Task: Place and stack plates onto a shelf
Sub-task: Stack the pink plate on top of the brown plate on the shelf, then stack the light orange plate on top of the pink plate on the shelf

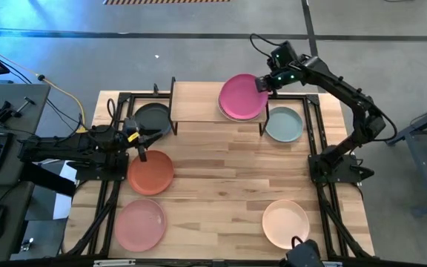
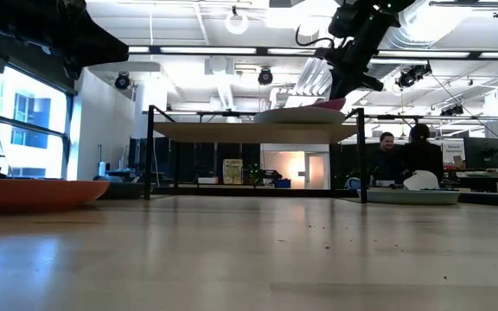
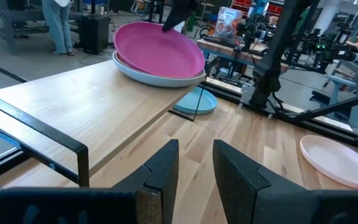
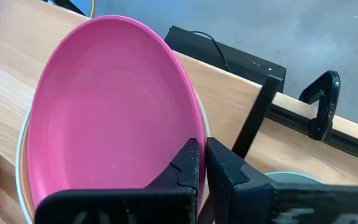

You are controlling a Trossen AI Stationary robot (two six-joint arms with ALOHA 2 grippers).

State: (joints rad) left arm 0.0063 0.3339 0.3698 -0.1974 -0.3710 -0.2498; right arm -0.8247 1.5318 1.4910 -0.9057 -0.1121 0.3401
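The shelf [image 1: 195,104] stands at the table's far middle. On its right half lies a pale plate [image 3: 160,78] with a magenta plate [image 1: 239,98] tilted on top of it. My right gripper [image 1: 262,82] is at the magenta plate's far right edge, shut on it. My left gripper [image 3: 194,165] stays at the table's left, between the dark grey plate [image 1: 152,119] and the terracotta plate [image 1: 151,172]. It is open, holds nothing, and points level toward the shelf. My right gripper pinches the magenta plate's rim [image 4: 190,134] at its far right side, one finger over the plate's inner face and one outside the rim. The fingers slant down from the far right. The held side is raised; the opposite side [image 3: 126,59] rests on the pale plate.
A pale teal plate [image 1: 283,124] lies on the table right of the shelf. A pink plate [image 1: 139,224] lies near left and a cream plate [image 1: 285,222] near right. Black frame rails [image 1: 321,148] run along both table sides. People [image 2: 405,147] sit in the room beyond.
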